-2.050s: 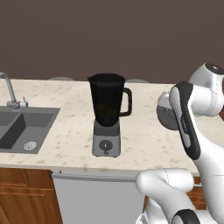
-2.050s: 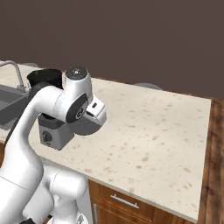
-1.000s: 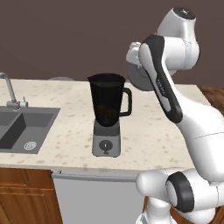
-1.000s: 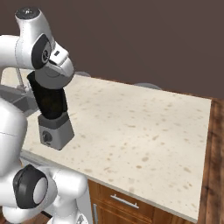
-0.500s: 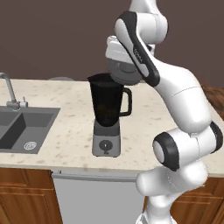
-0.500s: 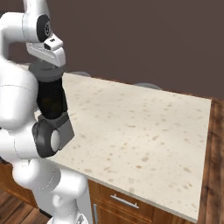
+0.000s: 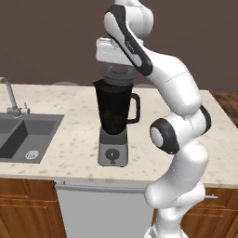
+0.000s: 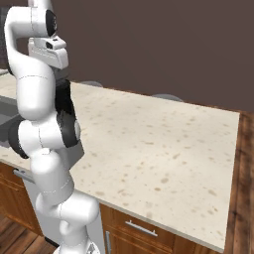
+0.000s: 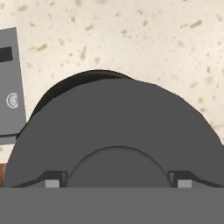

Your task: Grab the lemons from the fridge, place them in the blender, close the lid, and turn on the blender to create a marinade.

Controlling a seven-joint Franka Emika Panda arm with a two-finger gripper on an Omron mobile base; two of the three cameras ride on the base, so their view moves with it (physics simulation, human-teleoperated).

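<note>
The blender (image 7: 114, 111), a dark jar with a side handle on a grey base with a dial, stands on the counter. My gripper (image 7: 113, 62) hangs right above its mouth, shut on the lid (image 7: 116, 73), a flat grey disc held level just over the rim. In the hand view the lid (image 9: 118, 127) lies between my two fingertips (image 9: 52, 182), and the jar's black rim (image 9: 65, 81) peeks out behind it. In the right base view my arm covers most of the blender (image 8: 65, 105). The lemons and the fridge are out of view.
A sink (image 7: 23, 135) with a faucet (image 7: 9, 96) lies left of the blender, and the sink (image 9: 8, 83) shows again at the left of the hand view. The speckled counter (image 8: 163, 144) stretches wide to the right. A grey dishwasher front (image 7: 102, 209) sits below the counter edge.
My arm has swung from the right side, up and over to the left, carrying the lid. It now hangs directly above the blender's mouth and is higher than before.
</note>
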